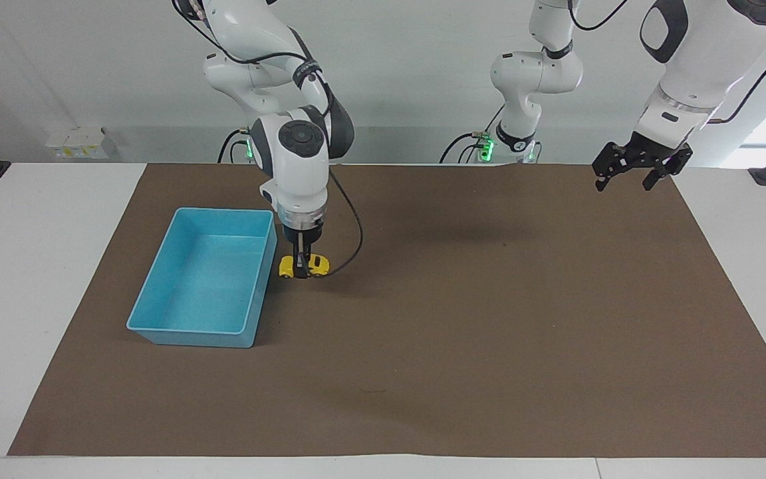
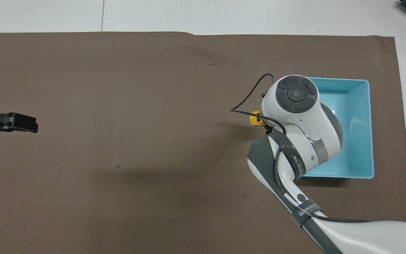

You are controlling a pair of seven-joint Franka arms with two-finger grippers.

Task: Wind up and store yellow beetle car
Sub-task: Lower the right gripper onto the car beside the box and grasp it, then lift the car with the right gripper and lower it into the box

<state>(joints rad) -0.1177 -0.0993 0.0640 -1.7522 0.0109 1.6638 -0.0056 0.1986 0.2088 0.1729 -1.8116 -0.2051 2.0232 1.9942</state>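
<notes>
The yellow beetle car [image 1: 318,265] hangs in my right gripper [image 1: 300,271], which is shut on its middle and holds it a little above the brown mat, beside the long wall of the blue tray [image 1: 177,327]. In the overhead view only one end of the car [image 2: 255,119] shows past the right wrist, next to the tray [image 2: 366,123]; the right fingers are hidden there. My left gripper [image 1: 633,175] is open and empty, up in the air over the middle of the mat's edge at the left arm's end; it also shows in the overhead view [image 2: 14,122].
The blue tray holds nothing. A black cable [image 1: 350,246] loops from the right wrist beside the car. The brown mat [image 1: 489,332] covers most of the white table.
</notes>
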